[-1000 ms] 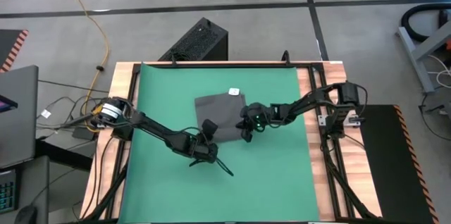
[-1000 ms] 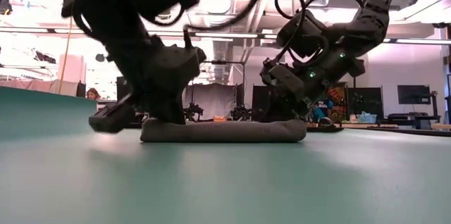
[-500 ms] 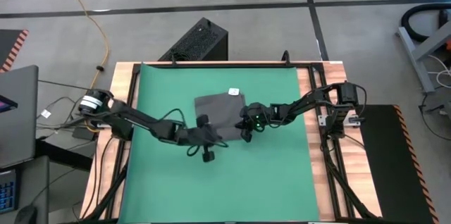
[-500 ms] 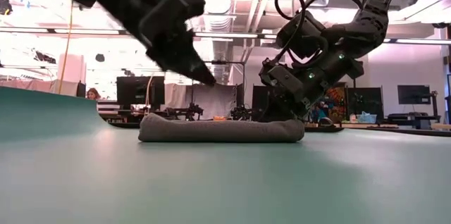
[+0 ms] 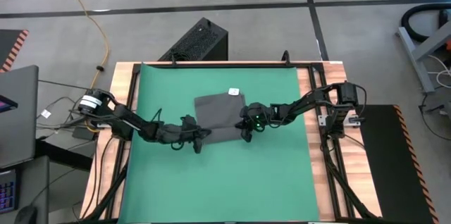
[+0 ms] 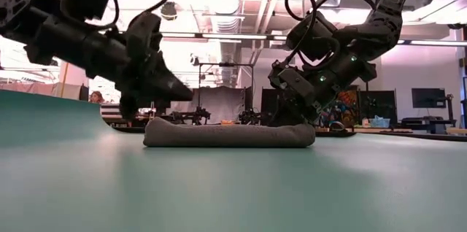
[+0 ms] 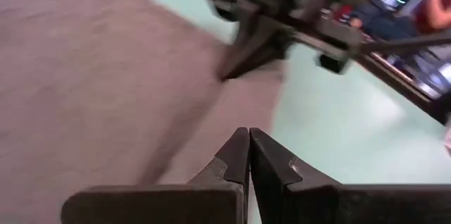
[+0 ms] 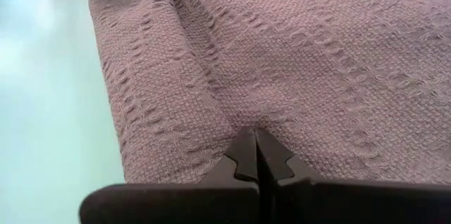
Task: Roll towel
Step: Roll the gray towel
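The dark grey towel [image 5: 222,115] lies on the green mat [image 5: 282,175], its white tag [image 5: 234,91] at the far edge. In the low view its near edge [image 6: 230,136] is a thick rolled band resting on the mat. My left gripper [image 6: 188,96] is shut and empty, pointing nearly level just above the towel's left end. It also shows in the left wrist view [image 7: 249,136]. My right gripper [image 5: 244,134] is shut, with its tips on the towel's near right end. My right gripper presses its shut fingertips [image 8: 255,139] onto the towel's cloth [image 8: 261,111] near its near right corner, slanting down from the table's right side. The cloth puckers slightly at the tips. The towel lies on the mat under them.
The mat covers most of the table inside a wooden border [image 5: 313,146]. Bare mat lies to the near side of the towel [image 5: 225,189]. A black box [image 5: 201,41] stands on the floor beyond the table's far edge.
My left gripper has risen off the mat at the towel's near left end and tipped from pointing down to nearly level, drifting a little toward the far edge. The towel and my right gripper have stayed put.
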